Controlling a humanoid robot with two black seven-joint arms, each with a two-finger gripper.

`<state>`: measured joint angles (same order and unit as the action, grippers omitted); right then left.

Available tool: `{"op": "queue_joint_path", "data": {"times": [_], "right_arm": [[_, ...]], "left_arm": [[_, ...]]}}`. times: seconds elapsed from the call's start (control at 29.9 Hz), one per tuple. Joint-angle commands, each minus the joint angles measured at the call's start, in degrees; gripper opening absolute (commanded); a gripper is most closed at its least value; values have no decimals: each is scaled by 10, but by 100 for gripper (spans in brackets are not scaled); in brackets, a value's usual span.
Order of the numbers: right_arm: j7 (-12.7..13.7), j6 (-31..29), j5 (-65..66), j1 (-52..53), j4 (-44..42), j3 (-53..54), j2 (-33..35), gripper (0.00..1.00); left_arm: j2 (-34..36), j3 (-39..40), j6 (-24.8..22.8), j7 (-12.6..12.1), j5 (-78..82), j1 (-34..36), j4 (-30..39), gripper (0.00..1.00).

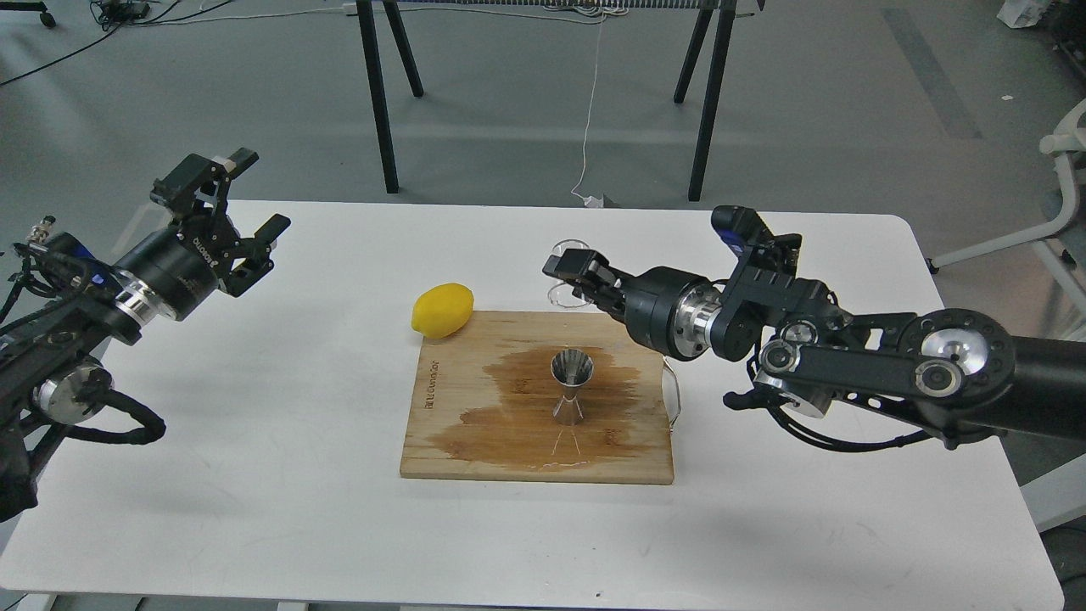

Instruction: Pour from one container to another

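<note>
One wooden cutting board (475, 462) lies nearest on the white tabletop (280, 509), and a dark wet stain (517, 407) already spreads across its middle. In that stain stands the steel jigger (572, 386), upright on its lower cone, its open mouth facing up. At the board's far left corner rests a yellow lemon (442, 310), touching the board's edge.

Further back and above the board's far edge, the robot's right claw (567, 270) is clenched on the small clear glass cup (570, 259). The cup is held in the air, behind the jigger and not yet over it. It is nearly see-through, so its tilt and contents cannot be told.

At far left, the left claw (250, 204) hangs released and empty over the tabletop, well apart from everything.

The likely risks: the jigger's mouth is narrow, and the cup sits off to its far side, so tipping from here would probably send liquid onto the board, adding to the stain. The jigger also looks top-heavy on a wet surface; a nudge from the claw could topple it. Smooth glass might slip in the grip while tilting.
</note>
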<state>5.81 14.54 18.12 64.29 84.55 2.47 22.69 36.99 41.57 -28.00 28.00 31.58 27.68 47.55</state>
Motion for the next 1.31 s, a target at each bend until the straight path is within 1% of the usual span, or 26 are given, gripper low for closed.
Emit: {"op": "queue_joint_path", "data": {"times": [0.0, 0.1, 0.27, 0.4, 0.57, 0.77, 1.0, 1.27], "right_arm": [[3, 0, -188, -66, -3, 139, 23, 33], [3, 0, -328, -149, -14, 268, 40, 33], [3, 0, -496, -306, -73, 475, 42, 33], [3, 0, -527, -419, -109, 618, 30, 33], [2, 2, -546, -511, -112, 707, 8, 32], [0, 16, -561, -561, -131, 728, 8, 32], [2, 16, -560, -563, -192, 722, -12, 32], [3, 29, -560, -565, -196, 695, -13, 33]], "left_arm": [[-1, 0, 0, 0, 1, 0, 0, 99], [0, 0, 0, 0, 1, 0, 0, 99], [-1, 1, 0, 0, 0, -3, 0, 99], [-1, 1, 0, 0, 0, -9, 0, 99], [-1, 0, 0, 0, 0, -9, 2, 99], [5, 1, 0, 0, 0, -9, 1, 99], [-1, 0, 0, 0, 0, -10, 2, 99], [-1, 0, 0, 0, 0, -10, 2, 99]]}}
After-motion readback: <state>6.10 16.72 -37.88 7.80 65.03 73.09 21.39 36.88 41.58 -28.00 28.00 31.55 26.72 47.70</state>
